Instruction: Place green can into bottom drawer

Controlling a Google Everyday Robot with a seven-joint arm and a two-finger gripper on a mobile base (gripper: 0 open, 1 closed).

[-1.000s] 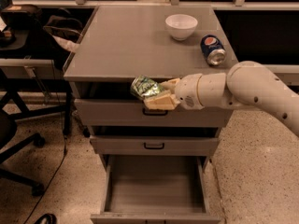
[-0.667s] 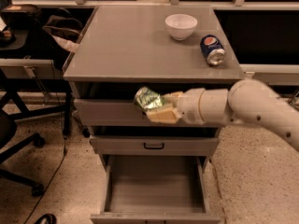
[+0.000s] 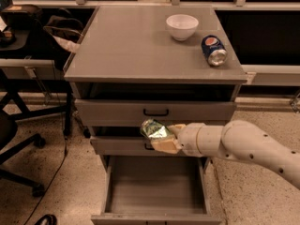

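My gripper (image 3: 165, 137) clamped on green can (image 3: 153, 129) (tilted), held before middle drawer front (image 3: 122, 146), above open bottom drawer (image 3: 154, 186).

Office-like room: grey drawer cabinet (image 3: 140, 46), swivel chair (image 3: 23, 149) on speckled floor (image 3: 70, 182), desk (image 3: 33, 71); gripper (image 3: 162, 136) with green can (image 3: 153, 128) before middle drawer (image 3: 117, 146).

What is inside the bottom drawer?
The bottom drawer shows only its bare grey floor. The gripper holds the green can higher up, in front of the middle drawer; these leave the drawer's rear in view.
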